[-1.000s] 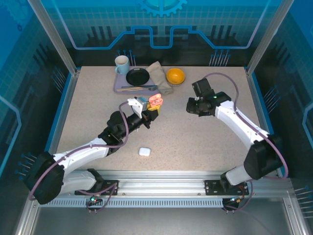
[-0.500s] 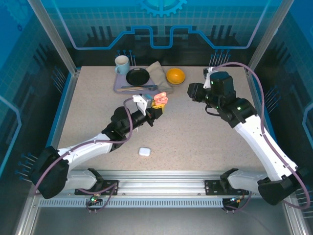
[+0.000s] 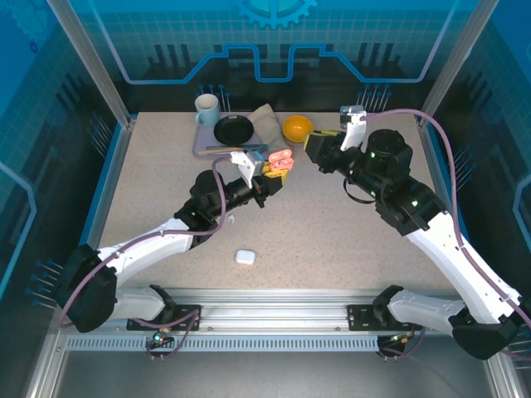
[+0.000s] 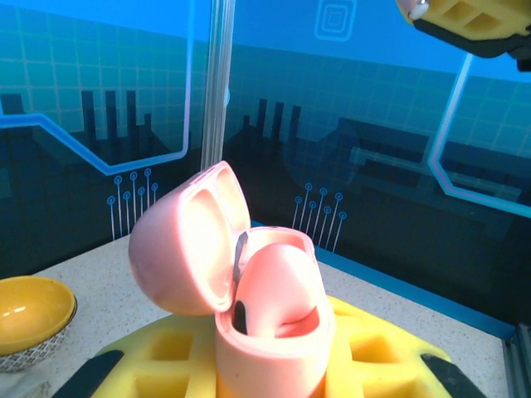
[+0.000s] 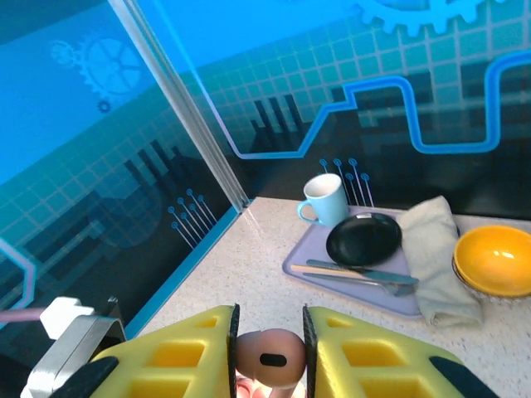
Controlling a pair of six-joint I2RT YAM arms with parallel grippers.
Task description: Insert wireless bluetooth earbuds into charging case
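Observation:
A pink charging case (image 3: 280, 157) is held with its lid open in my left gripper (image 3: 270, 176), which is shut on its body. In the left wrist view the lid (image 4: 184, 242) swings left, and one pink earbud (image 4: 278, 286) sits in the case body (image 4: 274, 344) between the yellow fingers (image 4: 158, 365). My right gripper (image 3: 319, 149) hovers just right of the case, shut on a second pink earbud (image 5: 267, 356) that is pinched between its pads. A closed white case (image 3: 244, 257) lies on the table near the front.
At the back stands a lilac tray (image 3: 202, 148) with a blue mug (image 3: 207, 108), a black plate (image 3: 233, 130) and cutlery (image 5: 357, 275). A folded cloth (image 3: 270, 126) and a yellow bowl (image 3: 297, 128) lie beside it, close behind both grippers.
My right arm has swung up and left with the earbud, towards the open case. My left arm has carried the case a little further back and to the right.

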